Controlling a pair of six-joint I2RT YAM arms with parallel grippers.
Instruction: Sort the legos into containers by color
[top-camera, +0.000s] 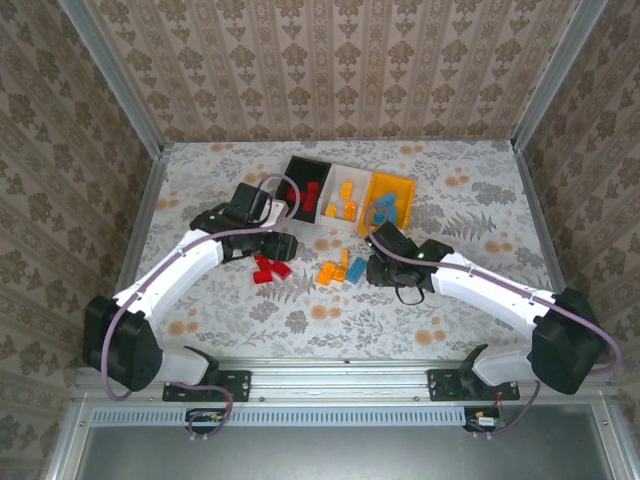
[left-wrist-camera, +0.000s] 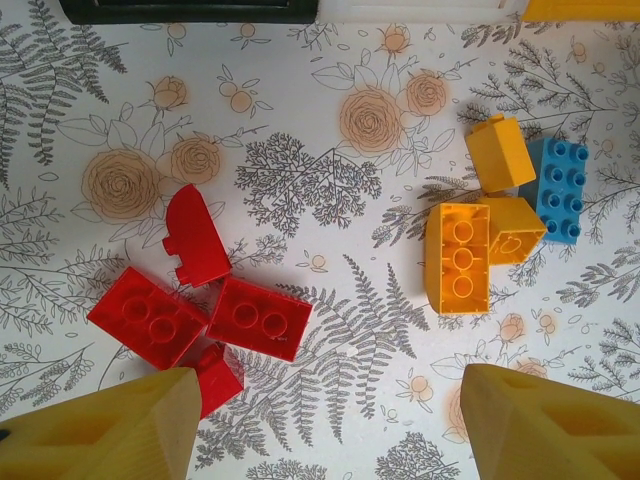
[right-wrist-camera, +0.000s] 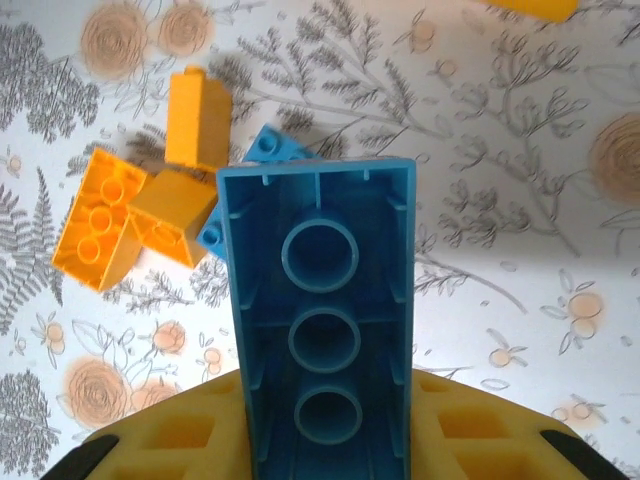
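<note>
Currently my right gripper (right-wrist-camera: 325, 440) is clamped on a blue brick (right-wrist-camera: 320, 290) above the table (right-wrist-camera: 520, 250), beside the loose orange bricks (right-wrist-camera: 130, 210). Its hollow underside faces the wrist camera, and its long axis runs straight out from the fingers. The frame cuts off its lower end. My left gripper (left-wrist-camera: 320, 425) hangs with jaws apart over the red bricks (left-wrist-camera: 200, 310), one of them half hidden behind a finger. The bins (top-camera: 345, 195) sit farther back.

the containers (top-camera: 352, 170) sit in a row behind the legos (top-camera: 331, 272), loose on the table (top-camera: 200, 180).
</note>
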